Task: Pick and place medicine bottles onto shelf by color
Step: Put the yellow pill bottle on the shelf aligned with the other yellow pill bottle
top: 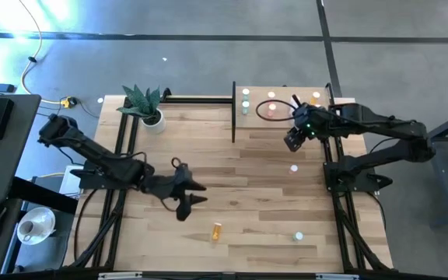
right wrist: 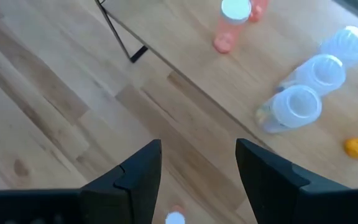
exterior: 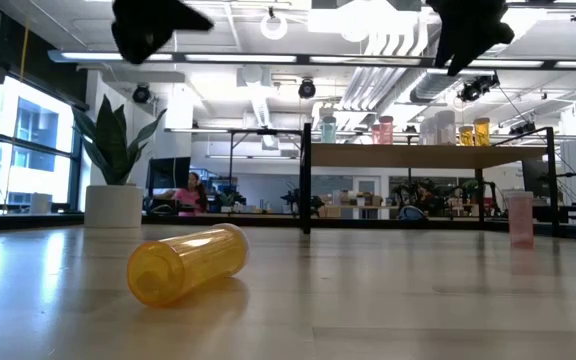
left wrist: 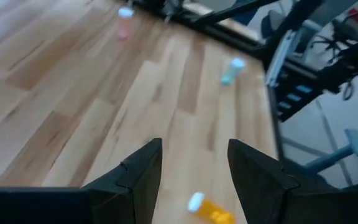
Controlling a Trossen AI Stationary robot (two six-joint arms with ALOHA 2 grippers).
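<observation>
Closest to the front edge, an orange bottle [top: 217,230] lies on its side on the planked table [top: 255,194], cap end away from the low camera, nothing touching it. A little to the right along that front strip stands a teal bottle [top: 299,236], upright and alone.

Just behind the orange bottle hangs the left gripper [top: 190,201], up off the wood; its wrist view shows the fingers [left wrist: 143,177] spread apart with bare planks between them, holding nothing. The orange bottle peeks in beneath that gap in the left wrist picture, and the teal one and a pink bottle [top: 293,167] sit farther out.

Mid-table, that pink bottle stands upright by itself, well clear of both arms.

Further back, the right gripper [top: 294,140] hovers at the near edge of the shelf [top: 243,128], fingers [right wrist: 138,174] parted and empty, with a pale cap showing between them low in its wrist view.

On the shelf itself: teal bottles at the left, pink ones next, clear-white ones beside those, and orange ones at the right end, all standing.

At the back left corner of the table, a potted plant [top: 148,105] in a white pot sits away from everything.
</observation>
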